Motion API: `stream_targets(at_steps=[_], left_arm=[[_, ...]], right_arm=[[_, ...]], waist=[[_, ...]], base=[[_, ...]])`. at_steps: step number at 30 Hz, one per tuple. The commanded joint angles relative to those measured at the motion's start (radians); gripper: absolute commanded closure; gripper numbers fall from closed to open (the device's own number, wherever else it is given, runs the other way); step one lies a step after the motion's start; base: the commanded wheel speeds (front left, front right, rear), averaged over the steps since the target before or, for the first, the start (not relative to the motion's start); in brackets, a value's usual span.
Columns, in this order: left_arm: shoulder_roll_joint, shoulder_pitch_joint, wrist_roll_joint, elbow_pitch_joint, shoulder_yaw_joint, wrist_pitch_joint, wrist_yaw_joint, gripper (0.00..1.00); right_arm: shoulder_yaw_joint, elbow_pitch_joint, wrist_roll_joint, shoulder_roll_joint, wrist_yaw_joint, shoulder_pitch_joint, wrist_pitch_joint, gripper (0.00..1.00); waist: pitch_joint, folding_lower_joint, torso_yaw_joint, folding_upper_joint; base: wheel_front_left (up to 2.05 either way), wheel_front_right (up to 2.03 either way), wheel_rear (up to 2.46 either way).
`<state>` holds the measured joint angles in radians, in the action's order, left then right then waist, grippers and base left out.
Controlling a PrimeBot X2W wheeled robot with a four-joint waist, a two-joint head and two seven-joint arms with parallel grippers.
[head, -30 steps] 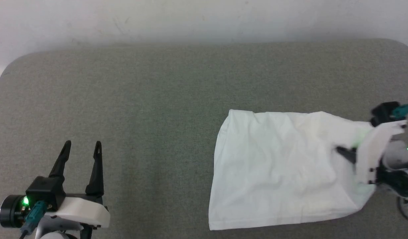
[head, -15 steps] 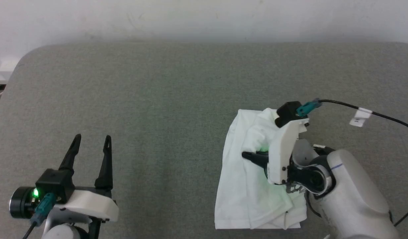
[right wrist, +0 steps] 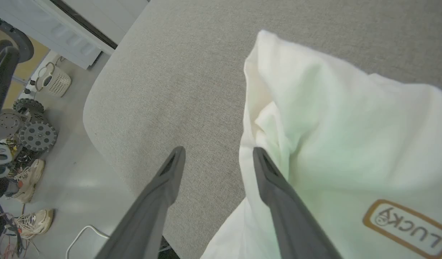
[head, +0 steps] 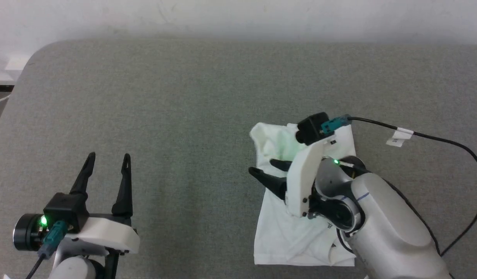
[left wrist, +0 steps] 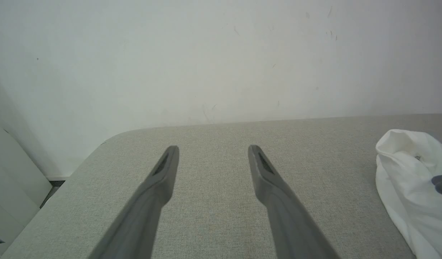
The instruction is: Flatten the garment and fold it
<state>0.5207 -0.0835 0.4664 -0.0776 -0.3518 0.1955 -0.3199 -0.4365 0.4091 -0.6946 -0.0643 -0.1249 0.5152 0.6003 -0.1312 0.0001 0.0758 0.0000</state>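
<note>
Slantwise — right arm (head: 378,224) over garment (head: 277,240)

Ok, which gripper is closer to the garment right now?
Right. The right gripper hangs open at the left edge of the garment, one finger over the cloth. The left gripper is far off to its left above the grey surface.

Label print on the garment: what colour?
Tan outline and grey letters on the white garment; the label shows best in the right wrist view.
</note>
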Motion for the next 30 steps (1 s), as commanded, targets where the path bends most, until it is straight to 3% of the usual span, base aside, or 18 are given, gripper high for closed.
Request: stream_targets(at_steps=[1, 4, 9, 14, 18, 24, 30], left_arm=[[-0.002, 0.001, -0.004, 0.004, 0.005, 0.007, -0.010, 0.00], [-0.001, 0.003, -0.003, 0.006, 0.004, 0.004, -0.015, 0.00], [0.000, 0.012, -0.002, 0.010, 0.010, -0.004, -0.034, 0.00], [0.005, 0.024, -0.002, 0.005, 0.017, -0.013, -0.053, 0.00], [0.012, 0.035, -0.001, -0.001, 0.026, -0.016, -0.068, 0.00], [0.032, 0.063, 0.003, -0.010, 0.052, -0.019, -0.092, 0.00], [0.048, 0.078, 0.014, -0.037, 0.076, -0.021, -0.105, 0.00]], right_arm=[[-0.031, -0.038, 0.002, -0.017, -0.006, 0.017, -0.030, 0.00], [-0.086, -0.119, 0.008, -0.067, -0.006, 0.012, -0.101, 0.00], [-0.069, -0.216, 0.076, -0.138, -0.006, -0.027, -0.280, 0.00], [0.039, -0.283, 0.208, -0.185, -0.006, -0.112, -0.467, 0.00], [0.166, -0.320, 0.281, -0.209, -0.006, -0.210, -0.550, 0.00], [0.401, -0.426, 0.372, -0.211, -0.006, -0.376, -0.572, 0.00], [0.613, -0.459, 0.381, -0.180, -0.006, -0.501, -0.488, 0.00]], waist=[[0.005, -0.0001, -0.005, 0.0000], [0.015, -0.0001, -0.011, 0.0000], [0.031, -0.0001, -0.023, 0.0000], [0.043, -0.0001, -0.038, 0.0000], [0.054, -0.0001, -0.047, 0.0000], [0.068, -0.0001, -0.064, 0.0000], [0.045, -0.0001, -0.067, 0.0000]], base=[[0.00, 0.00, 0.00], [0.00, 0.00, 0.00], [0.00, 0.00, 0.00], [0.00, 0.00, 0.00], [0.00, 0.00, 0.00], [0.00, 0.00, 0.00], [0.00, 0.00, 0.00]])
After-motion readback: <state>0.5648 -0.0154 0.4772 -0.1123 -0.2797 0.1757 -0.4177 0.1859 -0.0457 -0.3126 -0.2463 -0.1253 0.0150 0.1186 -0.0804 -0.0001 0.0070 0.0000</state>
